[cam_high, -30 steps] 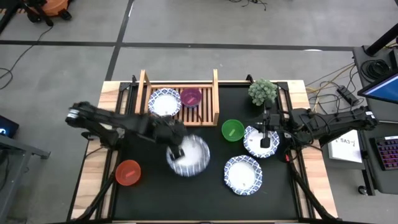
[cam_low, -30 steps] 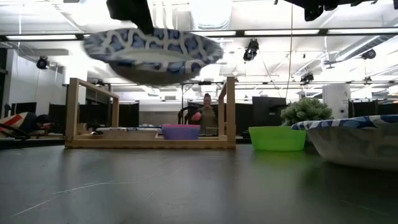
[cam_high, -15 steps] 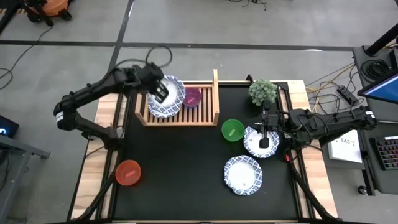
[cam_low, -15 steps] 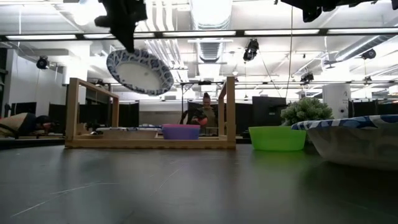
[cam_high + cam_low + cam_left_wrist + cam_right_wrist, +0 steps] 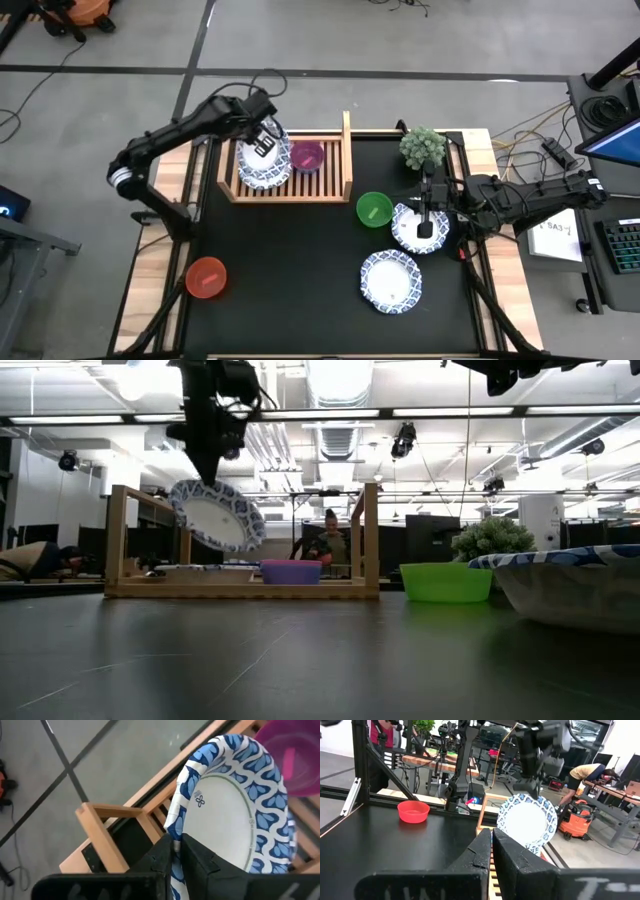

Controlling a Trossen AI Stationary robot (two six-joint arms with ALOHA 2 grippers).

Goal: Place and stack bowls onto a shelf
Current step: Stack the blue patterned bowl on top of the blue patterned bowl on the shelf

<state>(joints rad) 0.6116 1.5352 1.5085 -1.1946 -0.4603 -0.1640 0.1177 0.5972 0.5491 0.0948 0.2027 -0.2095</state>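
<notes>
My left gripper (image 5: 264,146) is shut on a white bowl with a blue patterned rim (image 5: 217,515), which it holds over the left part of the wooden shelf (image 5: 345,160). Another patterned bowl (image 5: 258,176) lies on the slats beneath it, beside a pink bowl (image 5: 307,156). On the table rest a green bowl (image 5: 374,209), a red bowl (image 5: 206,277) and two more patterned bowls (image 5: 391,281) (image 5: 408,238). My right gripper (image 5: 491,840) waits shut above the second of these, at the table's right. My left gripper pinches the bowl's rim (image 5: 175,836) between its two fingers, one finger on each face of the wall. The fingers slant down from above. The bowl hangs steeply tilted below them (image 5: 217,515), over the shelf's left side and clear of the slats.
A small green plant (image 5: 423,147) stands at the far right of the mat. The shelf's raised side rails (image 5: 371,535) flank the slats. A person shows in the room behind the shelf (image 5: 331,545).
My left gripper has swung from the table's middle toward its far left edge and sunk a little over the shelf, turning as it went. The bowl it carries has gone from nearly level to steeply tilted and now hangs lower, over the shelf's left part.
</notes>
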